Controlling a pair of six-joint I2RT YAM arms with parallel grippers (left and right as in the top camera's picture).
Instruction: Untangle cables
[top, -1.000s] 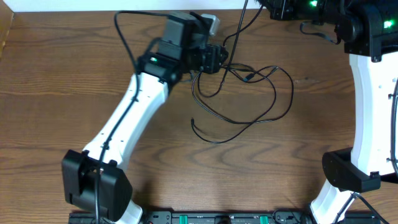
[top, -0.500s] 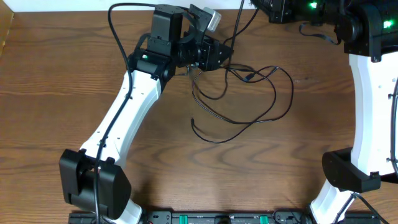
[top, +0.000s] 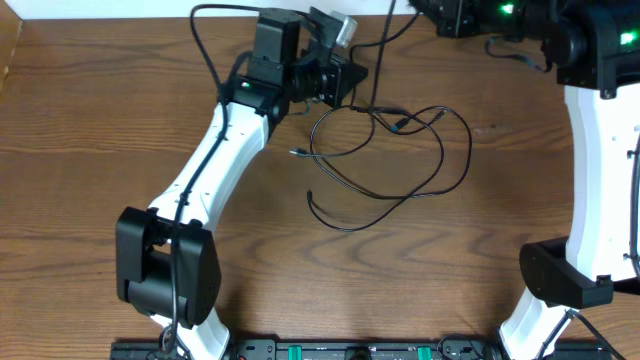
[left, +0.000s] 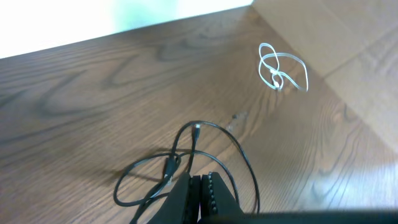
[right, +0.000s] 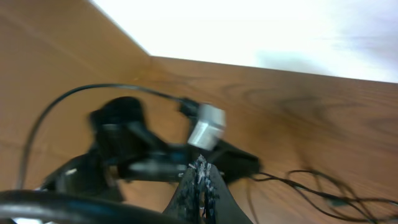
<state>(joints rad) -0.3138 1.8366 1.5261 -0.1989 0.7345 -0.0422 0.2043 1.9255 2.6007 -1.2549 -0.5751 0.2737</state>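
Black cables (top: 440, 150) lie tangled in loops at the table's far middle. One strand rises from the tangle to the top edge, beside my right arm's dark wrist (top: 452, 15). At the tangle's upper left, my left gripper (top: 352, 77) is shut. In the left wrist view a strand of the black cables (left: 184, 151) runs in between the tips of that gripper (left: 200, 180). A small white cable (left: 280, 65) lies coiled farther off. My right gripper (right: 200, 163) is shut, and holds up a strand of black cable. Beyond it lie the black cables (right: 323, 194).
The left arm (top: 210, 160) slants from its base at the front left across the table. The right arm (top: 590, 150) stands along the right side. A pale board (left: 348, 37) borders the table past the white cable.
My left gripper has closed at the tangle, having stood open before. The left arm has swung slightly, and the near loop has shifted, with a plug end now lying at its left.
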